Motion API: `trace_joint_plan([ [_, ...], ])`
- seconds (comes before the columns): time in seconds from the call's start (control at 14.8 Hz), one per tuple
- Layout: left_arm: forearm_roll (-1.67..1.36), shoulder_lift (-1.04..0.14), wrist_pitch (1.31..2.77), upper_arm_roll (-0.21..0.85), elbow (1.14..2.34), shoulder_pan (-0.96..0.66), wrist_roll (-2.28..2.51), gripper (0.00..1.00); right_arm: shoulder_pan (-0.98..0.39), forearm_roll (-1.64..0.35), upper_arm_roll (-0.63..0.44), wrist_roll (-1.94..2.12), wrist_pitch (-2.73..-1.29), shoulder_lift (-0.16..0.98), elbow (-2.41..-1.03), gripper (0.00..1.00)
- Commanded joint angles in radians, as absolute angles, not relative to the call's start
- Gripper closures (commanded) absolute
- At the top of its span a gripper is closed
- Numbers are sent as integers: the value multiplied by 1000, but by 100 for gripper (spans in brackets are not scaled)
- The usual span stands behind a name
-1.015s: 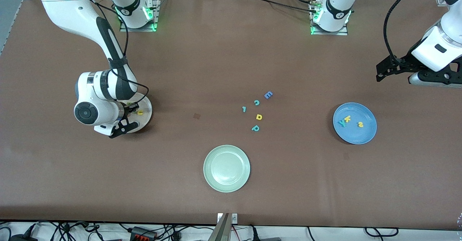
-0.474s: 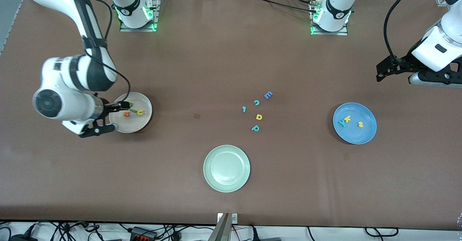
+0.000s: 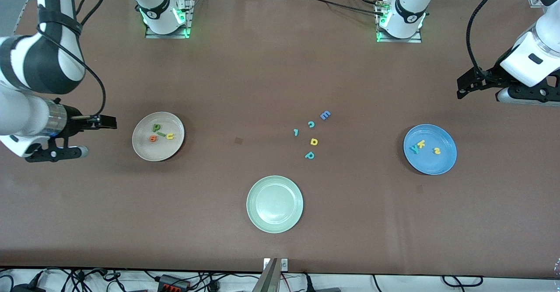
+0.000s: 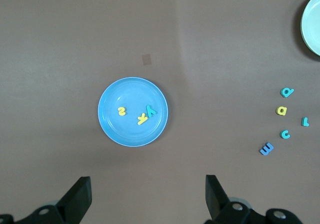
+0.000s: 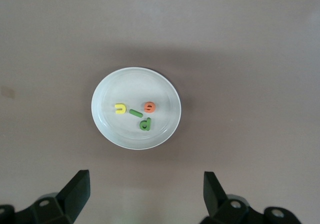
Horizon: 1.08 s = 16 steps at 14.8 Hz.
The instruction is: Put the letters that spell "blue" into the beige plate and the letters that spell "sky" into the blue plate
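Toy letters sorted into two round plates

The shallow beige plate [image 3: 141, 147] toward the right arm's end holds a green p [image 3: 156, 127], a thin green bar l [image 3: 161, 133], a yellow u [image 3: 169, 136] and an orange e [image 3: 153, 138], lying flat and close together. The shallow bright blue plate [image 3: 431, 166] toward the left arm's end holds a yellow k [image 3: 421, 143] touching a teal y [image 3: 414, 149], with a yellow s [image 3: 436, 151] apart from them.

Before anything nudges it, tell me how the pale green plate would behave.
The pale green plate looks rigid and shallow, so it would probably slide flat on the brown table rather than tip. Its low rim likely gives a two-finger tool little to grip. It holds nothing, so probably light.
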<state>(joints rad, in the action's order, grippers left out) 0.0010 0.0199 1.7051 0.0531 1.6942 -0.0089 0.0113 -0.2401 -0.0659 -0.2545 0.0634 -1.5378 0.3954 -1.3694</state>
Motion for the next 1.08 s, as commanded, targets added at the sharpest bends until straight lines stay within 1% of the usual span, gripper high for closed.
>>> trace_joint_plan([
  [0.0, -17, 11, 1683, 63, 1667, 5, 3, 0, -244, -64, -264, -40, -1494, 403, -1283, 0],
  [0.14, -15, 11, 1683, 63, 1667, 5, 3, 0, -241, -63, -268, -46, -1491, 402, -1246, 0],
  [0.2, -17, 11, 1683, 63, 1667, 3, 3, 0, -232, -58, -264, -38, -1491, 379, -1224, 0],
  [0.34, -15, 11, 1683, 63, 1667, 3, 3, 0, -155, -66, -229, -38, -1493, 344, -1226, 0],
  [0.41, -17, 11, 1683, 63, 1667, 2, 3, 0, -112, -58, -183, -40, -1493, 322, -1232, 0],
  [0.47, -17, 11, 1683, 63, 1667, 2, 3, 0, -77, -57, -160, -31, -1493, 307, -1236, 0],
  [0.74, -17, 11, 1683, 63, 1667, 2, 3, 0, -39, -55, -153, 11, -1494, 242, -1264, 0],
  [0.88, -17, 11, 1683, 63, 1667, 2, 3, 0, 3, -51, -103, 29, -1493, 229, -1272, 0],
  [1.02, -17, 11, 1683, 63, 1667, 2, 3, 0, 21, 1, -60, 17, -1505, 210, -1319, 0],
])
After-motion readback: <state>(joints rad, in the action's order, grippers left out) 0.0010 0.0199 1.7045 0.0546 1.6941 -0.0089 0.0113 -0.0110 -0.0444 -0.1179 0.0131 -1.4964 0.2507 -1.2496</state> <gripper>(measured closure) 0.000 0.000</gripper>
